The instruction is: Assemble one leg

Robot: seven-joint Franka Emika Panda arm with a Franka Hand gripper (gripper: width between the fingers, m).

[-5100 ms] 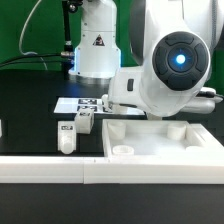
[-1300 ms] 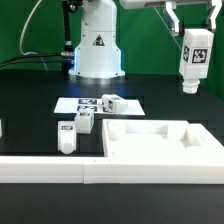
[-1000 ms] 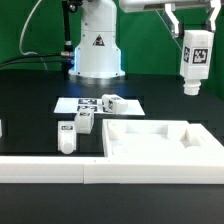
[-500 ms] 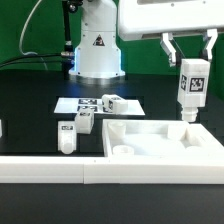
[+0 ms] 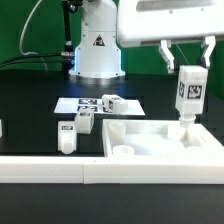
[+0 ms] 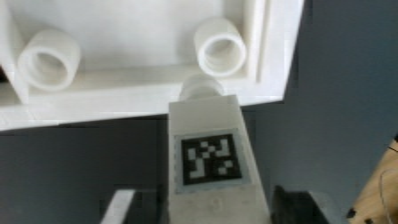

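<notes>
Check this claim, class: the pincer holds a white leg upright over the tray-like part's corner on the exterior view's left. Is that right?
Not quite. The pincer does hold the leg upright over a corner of the tray-like part, but that corner is on the exterior view's right, not its left. The exterior view shows this.

- The leg [image 5: 189,92] is upright in my hand [image 5: 188,62], over the tray part's [image 5: 150,126] far corner on the exterior view's right.
- The marker board [image 5: 65,104] lies on the table [image 5: 30,120] behind the tray part.
- Loose posts lie beside the tray part, on the exterior view's left.
</notes>
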